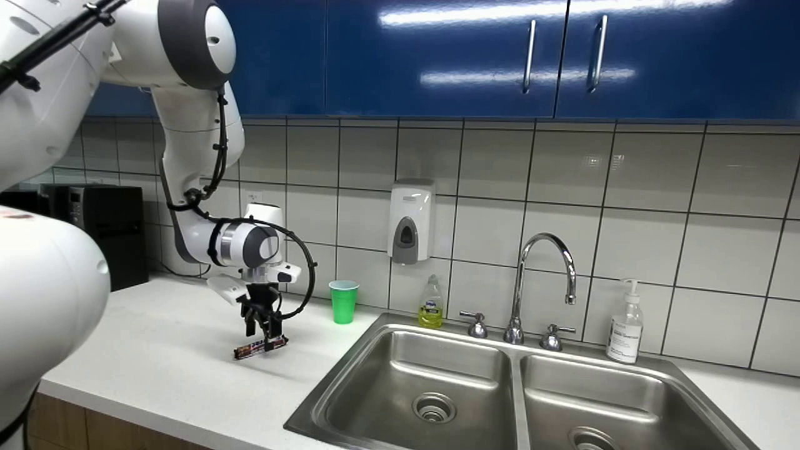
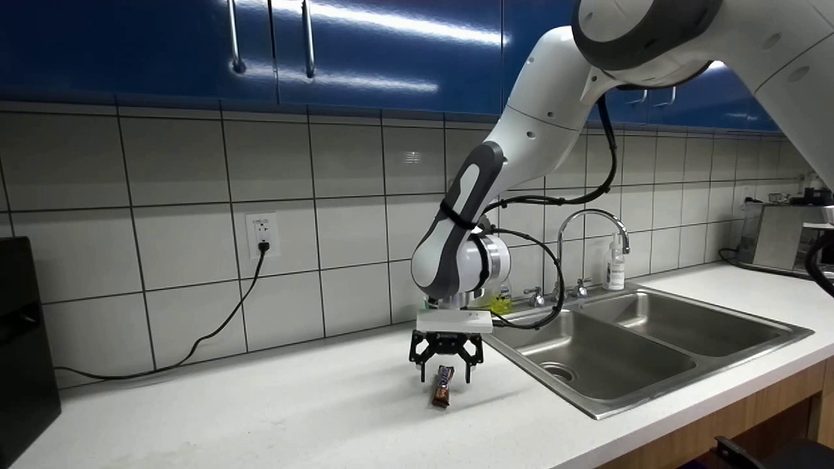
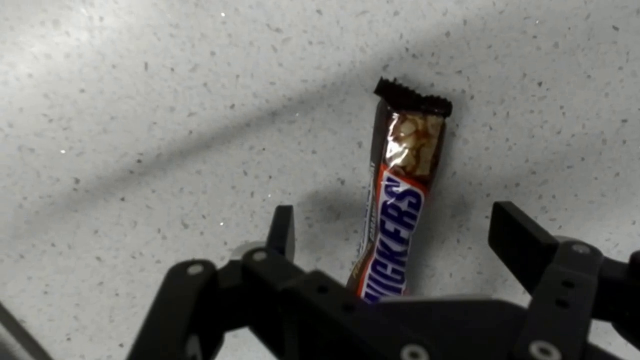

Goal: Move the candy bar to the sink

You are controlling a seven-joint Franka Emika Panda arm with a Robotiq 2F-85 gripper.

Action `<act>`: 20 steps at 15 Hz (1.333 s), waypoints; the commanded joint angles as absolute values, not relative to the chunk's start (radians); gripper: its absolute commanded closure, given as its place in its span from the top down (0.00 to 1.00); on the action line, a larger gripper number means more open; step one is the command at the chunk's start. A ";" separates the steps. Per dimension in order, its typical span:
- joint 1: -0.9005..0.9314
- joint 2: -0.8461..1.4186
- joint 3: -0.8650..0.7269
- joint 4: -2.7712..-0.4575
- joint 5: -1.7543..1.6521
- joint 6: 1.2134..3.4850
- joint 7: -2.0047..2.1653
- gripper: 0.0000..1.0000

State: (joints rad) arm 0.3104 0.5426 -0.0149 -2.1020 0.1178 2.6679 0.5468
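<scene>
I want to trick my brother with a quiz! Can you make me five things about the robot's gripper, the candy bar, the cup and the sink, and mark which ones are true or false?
1. The candy bar lies on the white counter. True.
2. It has already been grabbed. False: the gripper is open, with a gap on each side of the candy bar.
3. A cup is inside the sink. False: the green cup stands on the counter, near the tiled wall.
4. The sink has two basins. True.
5. Water is pouring out of the tap. False: no water shows coming from the faucet.
</scene>
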 commanded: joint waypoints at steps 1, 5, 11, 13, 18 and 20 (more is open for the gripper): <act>0.331 0.558 -0.034 -2.074 0.101 2.653 0.593 1.00; 0.330 0.567 -0.035 -2.065 0.102 2.649 0.585 0.65; 0.317 0.575 -0.022 -2.059 0.113 2.644 0.565 0.18; 0.311 0.584 -0.016 -2.057 0.119 2.642 0.558 0.02; 0.308 0.589 -0.014 -2.054 0.119 2.636 0.553 0.05; 0.314 0.577 -0.019 -2.055 0.109 2.619 0.553 0.05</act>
State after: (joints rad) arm 0.3175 0.5713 -0.0235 -2.0754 0.1179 2.6613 0.5533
